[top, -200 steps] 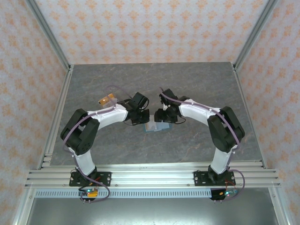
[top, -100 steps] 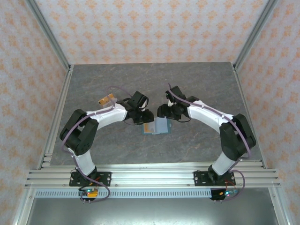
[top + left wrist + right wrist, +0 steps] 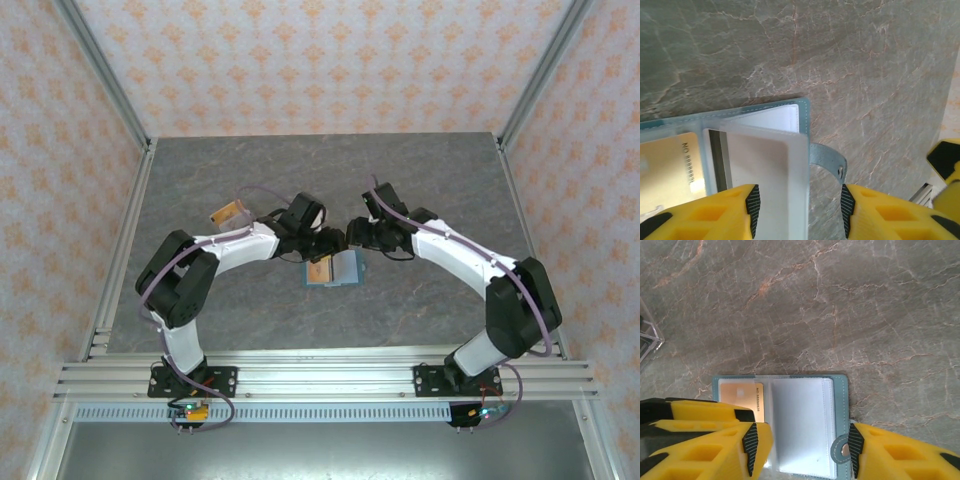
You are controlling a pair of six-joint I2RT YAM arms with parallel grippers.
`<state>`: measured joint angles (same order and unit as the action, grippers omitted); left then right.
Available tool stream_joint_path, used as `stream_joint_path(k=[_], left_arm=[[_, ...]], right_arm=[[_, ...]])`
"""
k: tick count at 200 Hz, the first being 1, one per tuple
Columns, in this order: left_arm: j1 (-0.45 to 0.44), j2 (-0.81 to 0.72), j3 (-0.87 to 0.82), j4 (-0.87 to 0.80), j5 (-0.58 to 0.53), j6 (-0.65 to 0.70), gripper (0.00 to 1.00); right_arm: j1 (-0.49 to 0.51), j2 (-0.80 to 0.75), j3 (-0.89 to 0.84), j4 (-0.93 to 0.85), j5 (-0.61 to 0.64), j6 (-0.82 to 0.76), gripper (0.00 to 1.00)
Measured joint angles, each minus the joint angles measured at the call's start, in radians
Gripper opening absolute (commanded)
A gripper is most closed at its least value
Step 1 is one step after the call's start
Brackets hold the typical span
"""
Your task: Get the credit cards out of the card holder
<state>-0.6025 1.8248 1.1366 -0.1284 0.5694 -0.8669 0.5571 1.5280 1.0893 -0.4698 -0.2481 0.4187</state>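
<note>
While the holder [image 3: 841,395] lies open on the tabletop [image 3: 850,300], stage: early, both visible cards are still pocketed.
Left gripper [image 3: 799,202]: jaws partly apart, empty, straddling a pale card [image 3: 765,165] just below.
Right gripper [image 3: 802,447]: half open, empty, holder directly beneath.
Tan card [image 3: 740,392]: in its pocket, just under left gripper.
To do: pull each card out.

Bright, even, diffuse light; shadows faint. Grey marbled tabletop [image 3: 865,65] sharp. Slight softness on left gripper's yellow ridged plastic fingers [image 3: 705,215] at 6 o'clock.
</note>
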Motion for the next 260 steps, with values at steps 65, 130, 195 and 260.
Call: stream_joint_path(k=[65, 130, 195, 260], left_arm=[[0.000, 0.019, 0.008, -0.018, -0.054, -0.021, 0.45], [0.010, 0.019, 0.007, -0.100, -0.108, -0.007, 0.43], [0.010, 0.019, 0.005, -0.107, -0.102, -0.005, 0.35], [0.010, 0.057, 0.005, -0.106, -0.081, -0.005, 0.27]], right_arm=[[0.000, 0.002, 0.000, -0.001, -0.002, -0.003, 0.41], [0.008, 0.132, 0.011, -0.035, -0.078, -0.011, 0.29], [0.029, 0.251, 0.069, -0.072, -0.101, -0.012, 0.23], [0.029, 0.291, 0.089, -0.088, -0.097, -0.019, 0.22]])
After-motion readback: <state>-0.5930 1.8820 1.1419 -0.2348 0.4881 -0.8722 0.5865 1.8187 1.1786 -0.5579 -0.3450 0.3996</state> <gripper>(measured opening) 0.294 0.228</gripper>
